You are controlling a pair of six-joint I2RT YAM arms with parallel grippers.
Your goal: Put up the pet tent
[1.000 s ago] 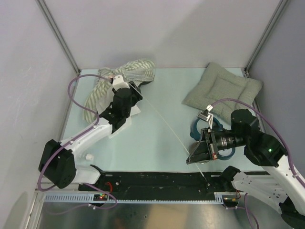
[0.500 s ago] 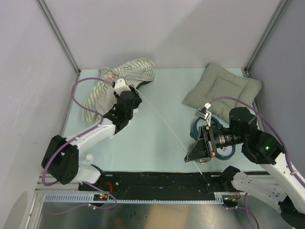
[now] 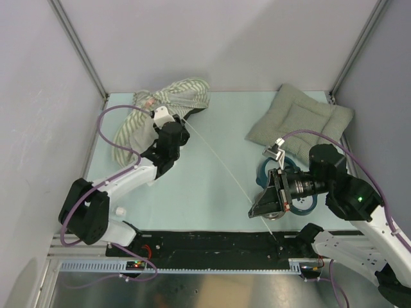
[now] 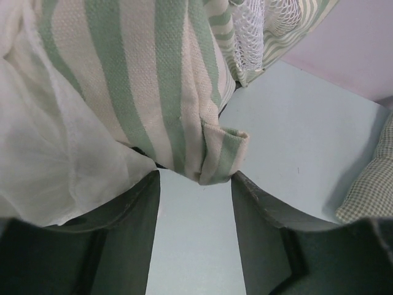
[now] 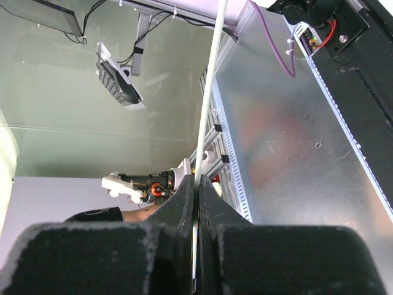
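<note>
The pet tent (image 3: 160, 106) lies crumpled at the table's back left, striped olive and white. A thin white rod (image 3: 225, 170) runs from it diagonally to my right gripper (image 3: 268, 213), which is shut on the rod near its front end. In the right wrist view the rod (image 5: 209, 104) passes between the closed fingers (image 5: 184, 203). My left gripper (image 3: 173, 128) is at the tent's near edge. In the left wrist view its jaws stand open (image 4: 195, 179), with a striped fabric corner (image 4: 215, 163) at the tips, the sheer flap (image 4: 55, 153) on the left and mesh (image 4: 249, 31) above.
A grey-green quilted cushion (image 3: 302, 122) lies at the back right and shows at the left wrist view's right edge (image 4: 371, 190). Blue rings (image 3: 264, 172) sit under the right arm. A black rail (image 3: 212, 242) runs along the front edge. Grey walls enclose the table.
My left gripper has moved lower at the tent's edge and the white flap beside it no longer shows. The right gripper has barely moved, still holding the rod.
</note>
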